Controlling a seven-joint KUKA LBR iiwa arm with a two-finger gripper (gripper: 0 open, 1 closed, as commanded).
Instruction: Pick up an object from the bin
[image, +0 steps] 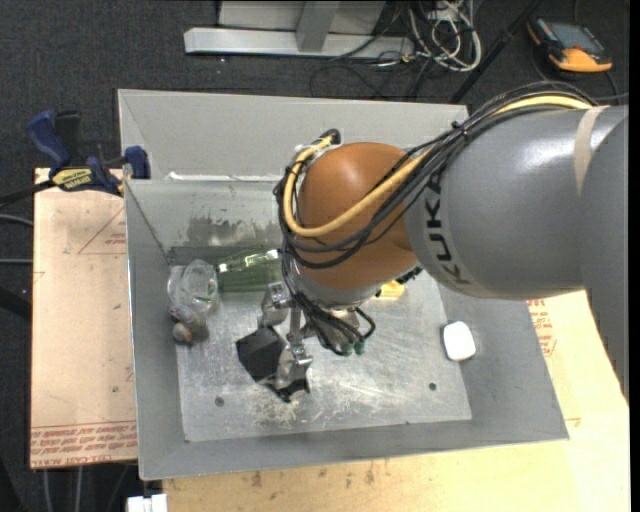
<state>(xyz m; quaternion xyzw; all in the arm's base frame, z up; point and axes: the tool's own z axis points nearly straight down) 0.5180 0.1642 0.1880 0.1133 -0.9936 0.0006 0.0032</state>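
My gripper (291, 358) hangs below the orange wrist cover, low over the front left part of the bin floor. A small black block (257, 352) lies right against its left side; I cannot tell whether it is gripped. A green bottle (246, 270) lies on its side just behind the gripper, partly under the cover. A clear plastic cup (192, 284) rests at the bottle's left end.
A small brown lump (183, 332) sits in front of the cup near the left wall. A white rounded piece (459, 341) lies at the right of the floor. A bit of something yellow (392, 290) peeks out under the arm, which covers the bin's back right.
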